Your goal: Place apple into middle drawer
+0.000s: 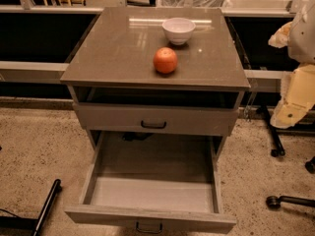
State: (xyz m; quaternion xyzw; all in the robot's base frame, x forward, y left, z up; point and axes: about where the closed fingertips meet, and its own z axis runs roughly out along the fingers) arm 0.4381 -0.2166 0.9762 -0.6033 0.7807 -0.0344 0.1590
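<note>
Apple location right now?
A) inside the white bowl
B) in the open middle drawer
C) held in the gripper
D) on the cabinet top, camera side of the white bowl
D: the apple sits on the cabinet top, apart from the white bowl behind it. The middle drawer stands open without it, and the gripper hangs at the right edge of the view, off the cabinet.

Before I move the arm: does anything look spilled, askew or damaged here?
Nothing stands out. The apple rests on the cabinet top, apart from the white bowl; the middle drawer is open; the gripper is at the right edge, off the cabinet.
</note>
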